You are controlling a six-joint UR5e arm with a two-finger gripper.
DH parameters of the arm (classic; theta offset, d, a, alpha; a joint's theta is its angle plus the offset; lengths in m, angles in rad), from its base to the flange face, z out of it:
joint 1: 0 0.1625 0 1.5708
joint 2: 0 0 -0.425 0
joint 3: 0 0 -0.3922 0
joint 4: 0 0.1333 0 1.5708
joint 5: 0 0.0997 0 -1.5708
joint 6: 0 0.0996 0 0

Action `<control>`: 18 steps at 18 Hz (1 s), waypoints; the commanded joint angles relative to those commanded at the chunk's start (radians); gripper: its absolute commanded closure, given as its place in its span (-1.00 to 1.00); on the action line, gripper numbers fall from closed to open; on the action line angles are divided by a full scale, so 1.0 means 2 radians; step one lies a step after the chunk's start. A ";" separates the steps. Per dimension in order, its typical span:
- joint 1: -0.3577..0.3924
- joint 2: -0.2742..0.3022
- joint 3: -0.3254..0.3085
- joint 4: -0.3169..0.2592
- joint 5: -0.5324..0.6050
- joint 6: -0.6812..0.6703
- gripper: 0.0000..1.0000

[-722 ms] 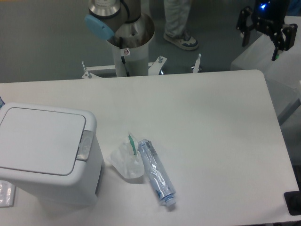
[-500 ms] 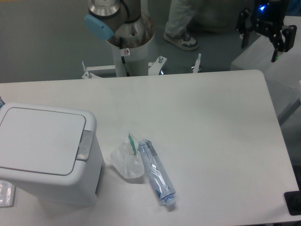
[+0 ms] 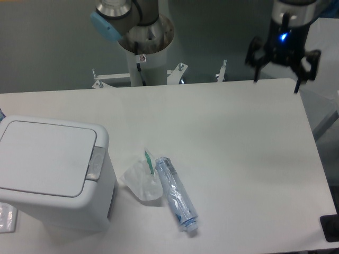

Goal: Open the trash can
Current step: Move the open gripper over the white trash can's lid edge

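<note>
Camera view, fixed, read left to right. At the left edge of the desk stands the trash can, white and boxy, its flat lid down and flush, the grey push latch on the lid's right side untouched. A small clear packet lies at the bin's lower left corner. Just right of the bin lies a crumpled white wrapper, and touching its right side a clear plastic bottle lies on its side. Behind the desk the arm's base column rises at upper centre. At the upper right the tool hangs over the far edge of the desk, its fingers spread apart and holding nothing, a blue light showing on its body. Compared with half a second ago, the tool has shifted leftward from beyond the desk's right corner and now sits lower in frame; the bin, wrapper and bottle have not moved. Assessment: the approach has begun but is at an early stage. The tool remains well apart from the latch, with most of the desk still to cross, and the lid is not yet opened.
</note>
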 joint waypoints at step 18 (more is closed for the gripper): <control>-0.157 -0.003 -0.003 0.025 -0.031 -0.417 -1.00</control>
